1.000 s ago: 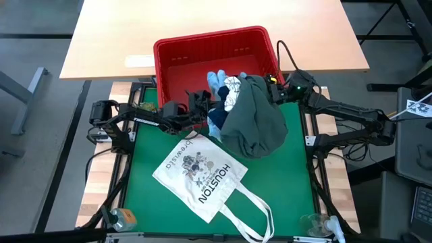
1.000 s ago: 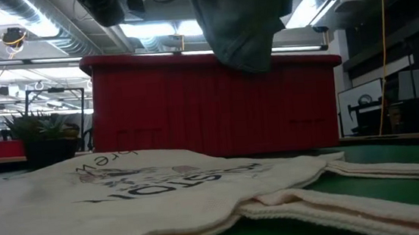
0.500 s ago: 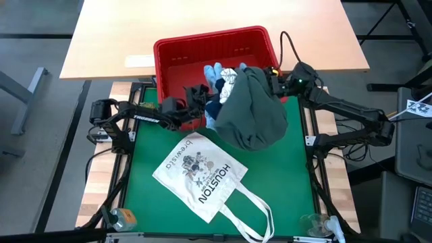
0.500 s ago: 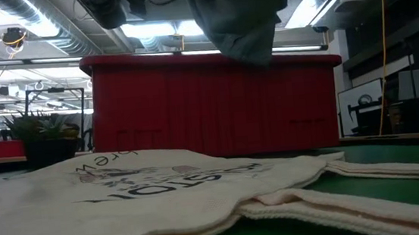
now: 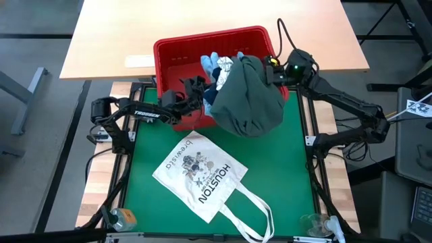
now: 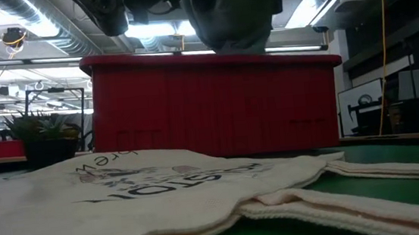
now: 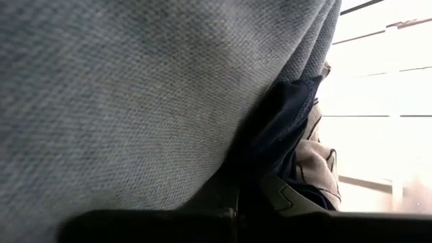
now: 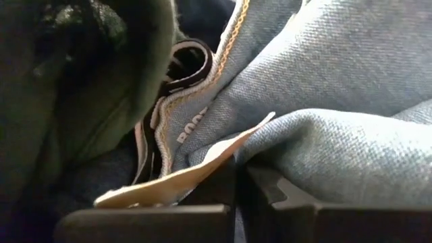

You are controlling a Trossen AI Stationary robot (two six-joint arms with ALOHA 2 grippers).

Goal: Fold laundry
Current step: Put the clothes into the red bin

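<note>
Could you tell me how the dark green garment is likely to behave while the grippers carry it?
Probably floppy: the green garment sags in a rounded bulge over the red basket rim. It likely drags neighbours along, since denim bunches against it. It looks bulky, so it may swing.

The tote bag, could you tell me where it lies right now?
In the high view the tote bag lies flat on the green mat, near its front, below the red basket.

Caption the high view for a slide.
Both grippers, left and right, lift a laundry bundle over the red basket; tote bag lies flat.
</note>
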